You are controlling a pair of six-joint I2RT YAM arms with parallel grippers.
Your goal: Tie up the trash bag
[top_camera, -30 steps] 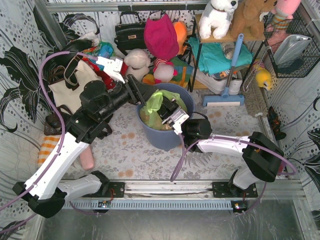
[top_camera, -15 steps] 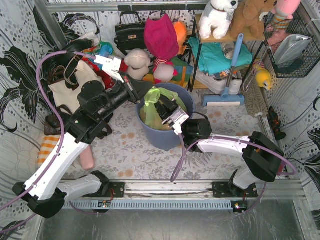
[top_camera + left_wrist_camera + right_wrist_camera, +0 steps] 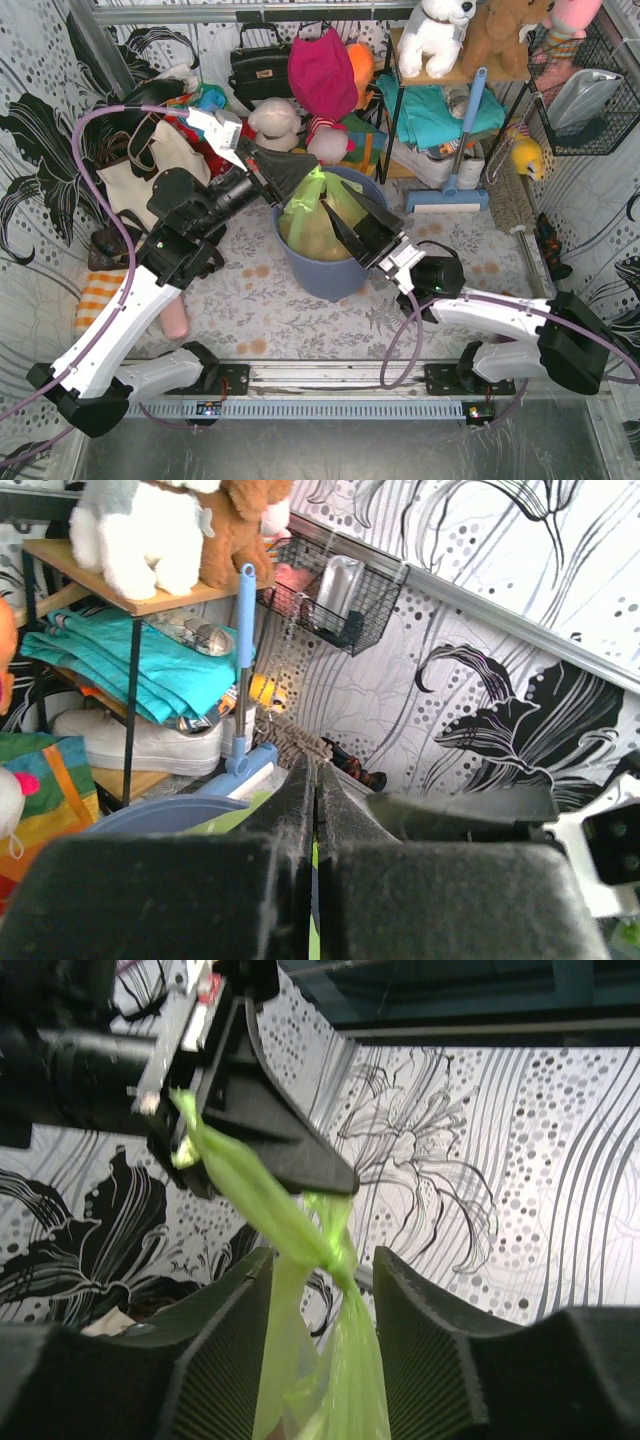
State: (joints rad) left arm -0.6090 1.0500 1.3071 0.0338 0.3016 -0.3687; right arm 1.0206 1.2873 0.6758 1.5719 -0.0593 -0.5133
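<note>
Bag count: one thin translucent light-green plastic trash bag (image 3: 312, 228), seated in one blue-grey round bin (image 3: 330, 275). One loose knot (image 3: 325, 1242) visible at neck. Film looks light, soft, slippery, tear-prone; best held at twisted strands above knot, not the body. Left claw (image 3: 300, 172) clamped on one strand. Right claw (image 3: 343, 204) spread wide, straddling neck, gripping nothing.

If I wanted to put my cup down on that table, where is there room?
Bare cloth lies in front of the blue bin, between the left arm, the right arm and the near rail. A smaller patch lies right of the bin, below the blue-handled brush. Behind the bin it is crowded: soft toys, a handbag, a shelf.
</note>
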